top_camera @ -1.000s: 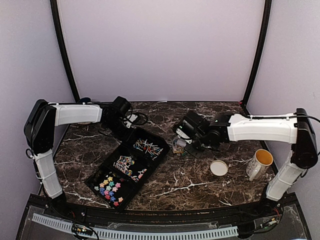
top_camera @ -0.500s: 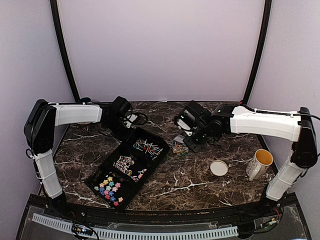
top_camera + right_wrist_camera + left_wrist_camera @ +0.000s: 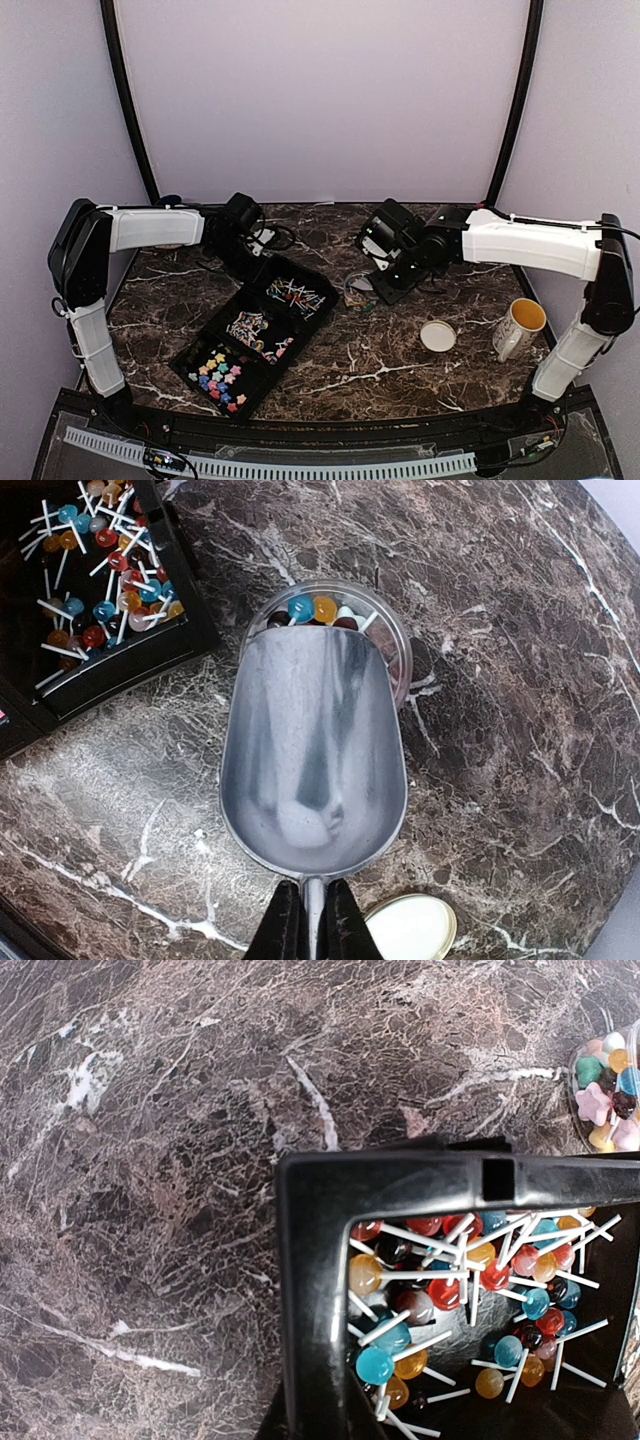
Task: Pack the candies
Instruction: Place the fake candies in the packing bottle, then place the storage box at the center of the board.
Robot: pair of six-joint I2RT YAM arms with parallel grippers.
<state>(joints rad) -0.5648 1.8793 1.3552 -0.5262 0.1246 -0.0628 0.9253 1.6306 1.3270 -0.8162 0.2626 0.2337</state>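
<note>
A black three-part tray (image 3: 190,362) holds the candies: lollipops (image 3: 295,293) (image 3: 455,1290) in the far part, mixed sweets (image 3: 258,332) in the middle, star-shaped ones (image 3: 220,375) in the near part. A clear round container (image 3: 357,290) (image 3: 392,630) with a few candies stands to the tray's right. My right gripper (image 3: 392,278) (image 3: 313,920) is shut on the handle of an empty metal scoop (image 3: 313,760), whose lip hangs over the container. My left gripper (image 3: 248,245) (image 3: 300,1430) is shut on the tray's far corner wall (image 3: 310,1260); its fingers barely show.
A round pale lid (image 3: 437,335) (image 3: 410,930) lies on the marble table right of the container. A white mug with a yellow inside (image 3: 520,325) stands near the right edge. Cables lie behind the tray's far corner.
My right gripper has turned with the scoop, whose lip is still over the container. The left arm and the tray have not moved.
</note>
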